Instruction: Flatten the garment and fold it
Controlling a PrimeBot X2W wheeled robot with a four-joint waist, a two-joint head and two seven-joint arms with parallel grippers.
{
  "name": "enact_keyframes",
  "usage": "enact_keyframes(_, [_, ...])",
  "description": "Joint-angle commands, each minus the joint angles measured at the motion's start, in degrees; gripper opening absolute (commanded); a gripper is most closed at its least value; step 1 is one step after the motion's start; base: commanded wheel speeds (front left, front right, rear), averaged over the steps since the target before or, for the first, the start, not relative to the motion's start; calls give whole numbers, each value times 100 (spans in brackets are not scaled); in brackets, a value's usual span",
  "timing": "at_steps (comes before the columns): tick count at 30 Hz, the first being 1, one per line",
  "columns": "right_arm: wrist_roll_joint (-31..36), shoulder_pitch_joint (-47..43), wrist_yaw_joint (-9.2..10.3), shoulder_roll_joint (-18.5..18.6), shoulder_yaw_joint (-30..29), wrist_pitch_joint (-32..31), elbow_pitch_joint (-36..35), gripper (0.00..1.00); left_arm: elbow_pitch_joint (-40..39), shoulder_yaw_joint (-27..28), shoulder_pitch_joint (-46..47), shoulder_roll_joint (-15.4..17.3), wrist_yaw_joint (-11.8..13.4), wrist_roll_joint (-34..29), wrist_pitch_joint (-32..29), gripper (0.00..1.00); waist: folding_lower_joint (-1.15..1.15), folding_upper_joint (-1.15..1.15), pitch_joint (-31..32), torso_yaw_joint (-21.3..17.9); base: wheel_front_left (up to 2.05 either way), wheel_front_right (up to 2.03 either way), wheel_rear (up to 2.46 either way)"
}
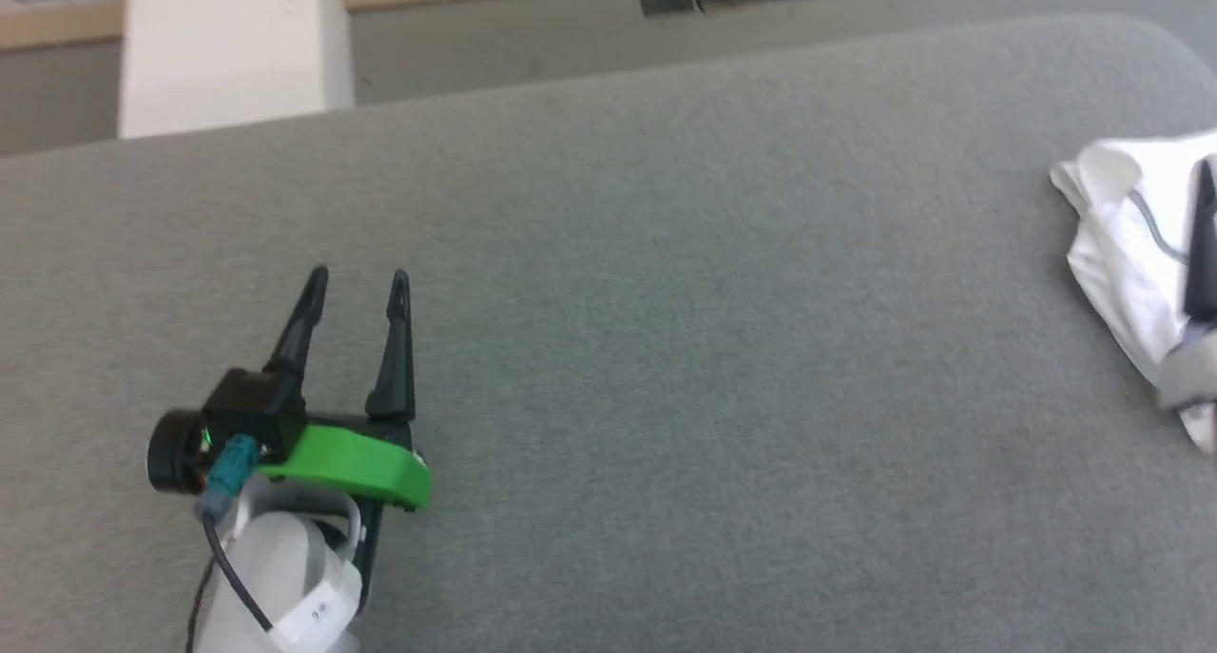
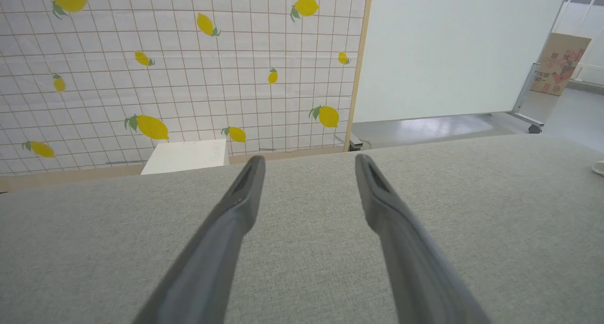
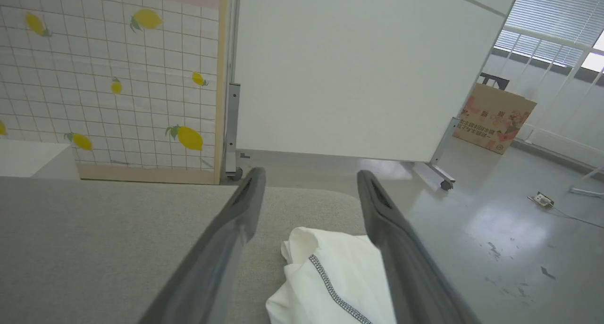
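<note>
The garment (image 1: 1122,244) lies crumpled in a white heap at the far right of the grey cloth-covered surface (image 1: 666,301); a grey-black stitched seam runs across it. One dark finger (image 1: 1204,244) of my right gripper stands over the heap at the picture's edge. In the right wrist view the right gripper (image 3: 309,175) is open, and the garment (image 3: 330,272) lies between and below its fingers, not pinched. My left gripper (image 1: 359,276) hovers open over bare surface at the lower left, far from the garment, and the left wrist view also shows that gripper (image 2: 309,158) holding nothing.
The surface's rounded far right corner is close behind the garment, with shiny floor (image 3: 495,229) beyond. A lemon-print screen (image 2: 141,69), a white panel on wheels (image 3: 354,69), a white block (image 1: 228,45) and a cardboard box (image 3: 495,119) stand past the far edge.
</note>
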State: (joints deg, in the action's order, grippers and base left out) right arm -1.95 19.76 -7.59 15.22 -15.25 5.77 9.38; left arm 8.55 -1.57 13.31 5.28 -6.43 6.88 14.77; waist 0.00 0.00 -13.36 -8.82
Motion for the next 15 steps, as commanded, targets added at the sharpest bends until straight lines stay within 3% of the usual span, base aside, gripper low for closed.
enact_keyframes(1, [-106,-240,10,-200,24,98,-204,100,30,10,-127,-38,33,82,22,100,0,0,566,537,0,0,0])
enact_keyframes(7, [-202,-1129,10,-827,361,248,-973,100,89,16,-368,-134,51,108,22,100,0,0,868,855,0,0,0])
enact_keyframes(15, [-127,-1807,10,-1109,746,511,-1085,100,138,-89,-628,-199,39,96,22,100,0,0,1133,1141,0,0,0])
